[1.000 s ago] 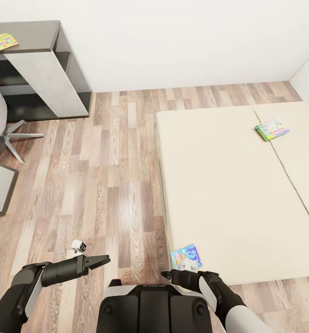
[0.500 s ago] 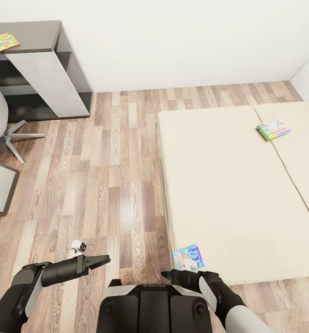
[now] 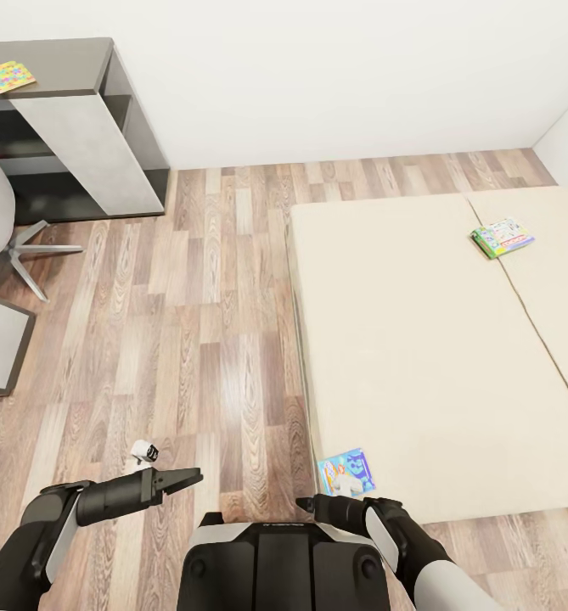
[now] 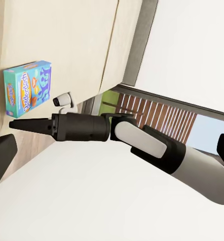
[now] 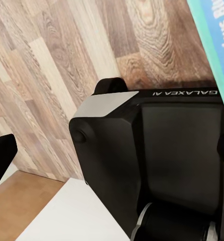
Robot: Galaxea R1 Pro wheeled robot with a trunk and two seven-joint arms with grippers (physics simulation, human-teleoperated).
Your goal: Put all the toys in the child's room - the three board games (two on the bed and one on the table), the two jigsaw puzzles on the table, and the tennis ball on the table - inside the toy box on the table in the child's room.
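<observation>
Robot's standing at the bed (image 3: pixel 419 356); light blue board game (image 3: pixel 346 472) lying near corner. Right hand (image 3: pixel 307 506), can't tell its spread, needs lowering square over box edge; left hand (image 3: pixel 190 478) wide open, idling.

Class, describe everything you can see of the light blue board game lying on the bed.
The light blue board game is a flat rectangular box with a colourful cartoon cover and what looks like a cardboard finish. It lies flat, turned slightly askew, at the near corner of the beige bed, close to the mattress edge beside the wood floor. The left wrist view shows teal sides and printed lettering. Only the mattress touches it; the right pincer sits just short of it.
</observation>
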